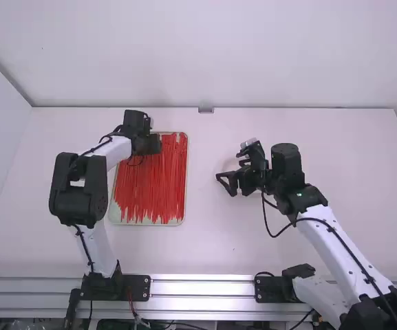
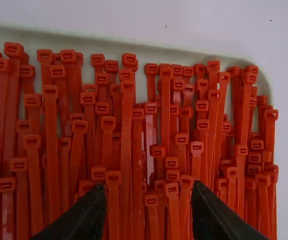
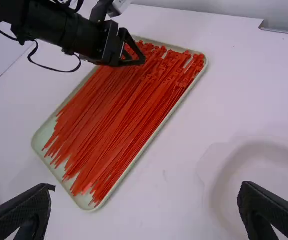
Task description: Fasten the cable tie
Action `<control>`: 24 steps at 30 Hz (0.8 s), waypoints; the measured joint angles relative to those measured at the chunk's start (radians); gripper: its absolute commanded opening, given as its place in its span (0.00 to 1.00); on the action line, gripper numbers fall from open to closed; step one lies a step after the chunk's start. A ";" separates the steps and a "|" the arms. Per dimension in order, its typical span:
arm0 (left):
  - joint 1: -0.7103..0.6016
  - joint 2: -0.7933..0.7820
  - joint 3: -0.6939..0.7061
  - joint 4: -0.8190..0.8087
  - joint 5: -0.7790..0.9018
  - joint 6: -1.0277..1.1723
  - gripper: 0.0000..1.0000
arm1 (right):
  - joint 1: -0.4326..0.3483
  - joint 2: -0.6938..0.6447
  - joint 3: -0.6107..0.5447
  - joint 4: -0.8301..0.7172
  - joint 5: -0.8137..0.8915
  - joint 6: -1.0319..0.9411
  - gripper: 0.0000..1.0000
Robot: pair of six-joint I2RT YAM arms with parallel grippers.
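1. The left arm rises from its base, folds at its black elbow, and sends its white forearm out over the far end of a pale shallow rectangular tray (image 1: pixel 150 223) (image 2: pixel 134 47) (image 3: pixel 39 142).
2. The left claw (image 1: pixel 155 144) (image 2: pixel 148 186) (image 3: pixel 131 52) is angled down at that far end. Its two black fingers stand apart, with nothing clamped between them.
3. A thick heap of orange-red plastic cable ties (image 1: pixel 150 182) (image 2: pixel 134 125) (image 3: pixel 119 115) fills the tray and lies lengthwise. The square heads are crowded directly under and just ahead of the left claw, and the thin tails run away behind it toward the tray's near end.
4. Several tie heads lie in the gap between the left fingers. It cannot be told whether the fingertips (image 2: pixel 96 200) touch the heap or hang just above it.
5. The right arm leans from its base diagonally up and toward the middle of the white surface (image 1: pixel 287 130) (image 3: pixel 243 75). Its wrist is turned so that it faces the tray.
6. The right claw (image 1: pixel 238 168) (image 3: pixel 146 186) is held above a bare part of the surface. Its fingers are spread wide and it grips nothing.
7. The tray and its ties lie ahead of the right claw, well apart from it. The left claw is beyond them at the tray's far corner.
8. Every tie seen lies loose in the heap, and none is looped through its own head.
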 measured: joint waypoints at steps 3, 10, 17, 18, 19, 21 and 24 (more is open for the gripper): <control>0.000 0.000 0.000 0.000 0.000 0.000 0.45 | 0.000 0.000 0.000 0.000 0.000 0.000 0.99; 0.000 0.000 0.000 -0.005 0.000 0.000 0.44 | 0.000 0.000 0.000 0.000 0.000 -0.001 0.99; 0.000 0.000 -0.029 0.044 0.000 -0.004 0.45 | 0.000 0.000 0.000 0.000 0.000 0.000 0.99; 0.000 0.000 -0.038 0.050 0.000 -0.006 0.45 | 0.000 0.000 0.000 0.001 0.000 0.000 0.99; 0.000 0.000 -0.048 0.056 0.000 -0.011 0.45 | 0.000 0.000 0.000 0.001 0.000 0.000 0.99; 0.000 0.001 -0.053 0.066 0.000 -0.014 0.45 | -0.002 0.000 0.001 0.002 0.000 0.000 0.99; 0.000 0.002 -0.063 0.084 0.000 -0.023 0.45 | -0.015 0.000 0.002 0.003 0.000 0.000 0.99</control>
